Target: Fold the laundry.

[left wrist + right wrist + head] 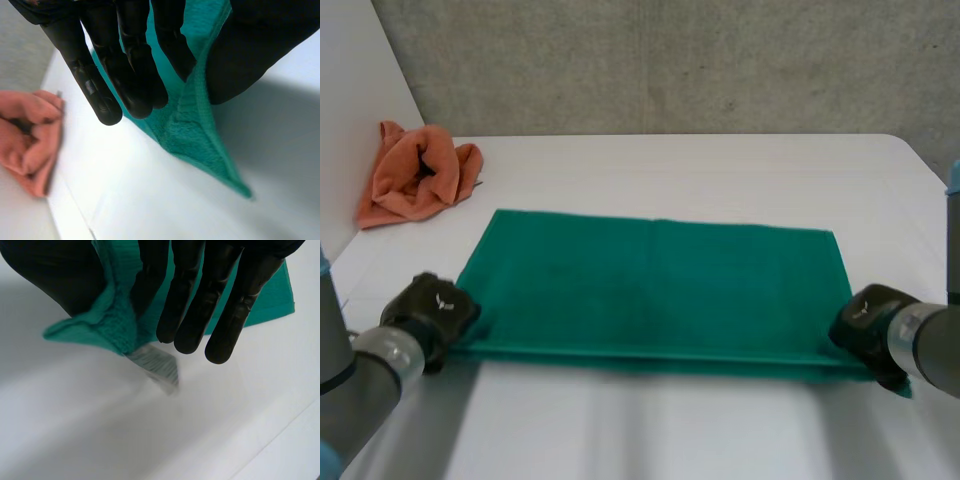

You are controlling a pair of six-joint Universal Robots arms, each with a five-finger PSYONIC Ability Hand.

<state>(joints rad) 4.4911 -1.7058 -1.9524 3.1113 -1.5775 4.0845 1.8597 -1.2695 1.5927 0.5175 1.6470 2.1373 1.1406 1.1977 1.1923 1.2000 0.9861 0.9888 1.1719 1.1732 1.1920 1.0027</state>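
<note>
A green towel [655, 290] is stretched out over the white table, its near edge lifted off the table by both my hands. My left hand [432, 310] holds its near left corner; in the left wrist view the thumb and fingers [125, 75] pinch the green cloth [195, 135] between them. My right hand [865, 322] holds the near right corner. In the right wrist view its fingers [200, 305] and thumb pinch the towel's corner [107, 325], and a white care label [157, 365] hangs from that corner.
A crumpled orange cloth [415, 172] lies at the table's far left, also seen past my left hand [27, 140]. A white wall panel stands at the left, a grey wall behind the table.
</note>
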